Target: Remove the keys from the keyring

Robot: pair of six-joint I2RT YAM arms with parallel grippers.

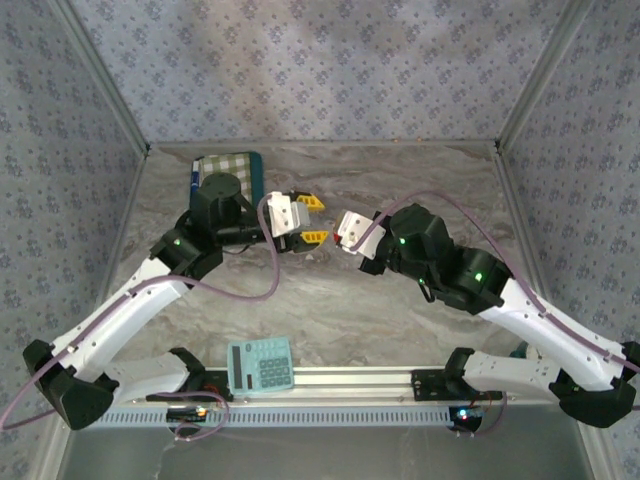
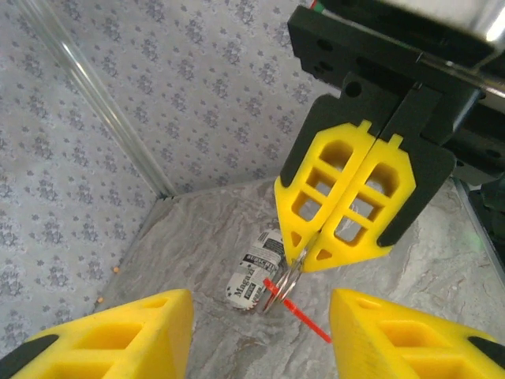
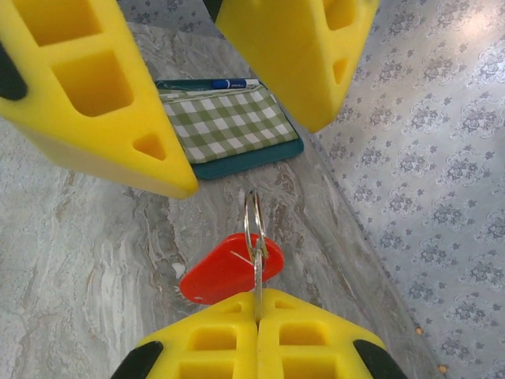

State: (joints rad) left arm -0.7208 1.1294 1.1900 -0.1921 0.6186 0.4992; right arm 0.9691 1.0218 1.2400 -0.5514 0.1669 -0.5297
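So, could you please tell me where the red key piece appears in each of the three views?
Top external: red key piece is a tiny speck just right of picture centre.
Left wrist: lower centre, an edge-on red sliver under the shut right gripper.
Right wrist: lower centre, a red wedge against the keyring.
Shared landmark: the open left gripper, yellow-fingered, facing it in every view.

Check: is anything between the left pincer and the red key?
Nothing visible. The open left pincer faces the red key across an open gap; the key hangs from the keyring pinched in the shut right pincer.
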